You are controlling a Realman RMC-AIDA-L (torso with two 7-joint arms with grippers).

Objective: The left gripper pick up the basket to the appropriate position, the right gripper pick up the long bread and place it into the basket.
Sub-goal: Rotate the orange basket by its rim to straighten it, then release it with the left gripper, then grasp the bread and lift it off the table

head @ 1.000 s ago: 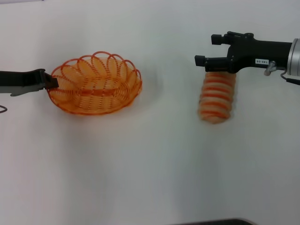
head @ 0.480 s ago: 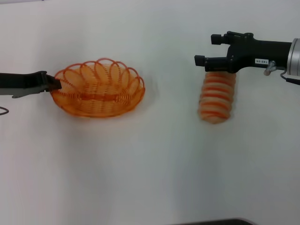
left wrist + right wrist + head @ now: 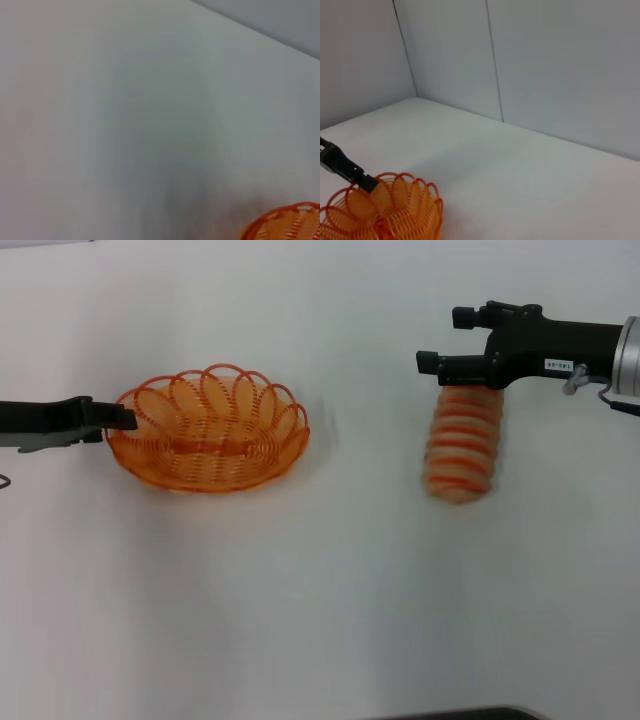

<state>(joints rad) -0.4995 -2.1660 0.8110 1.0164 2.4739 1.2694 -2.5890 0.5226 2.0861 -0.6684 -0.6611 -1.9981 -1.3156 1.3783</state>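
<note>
Orange wire, looped into an oval basket (image 3: 208, 435), sits left of centre in the head view, its left rim being released by the black left gripper (image 3: 118, 418). At upper right, the labelled right gripper (image 3: 455, 352) is open and empty near the striped tan long bread (image 3: 463, 445), hanging end-down; a loose clamp could drop it short.

my left gripper (image 3: 122, 418) and my right gripper (image 3: 440, 364) look like matt black plastic. the basket (image 3: 208, 430) is glossy orange coated wire. the long bread (image 3: 463, 445) has a matt, ribbed crust. the table (image 3: 320, 600) is smooth, matt white.
</note>
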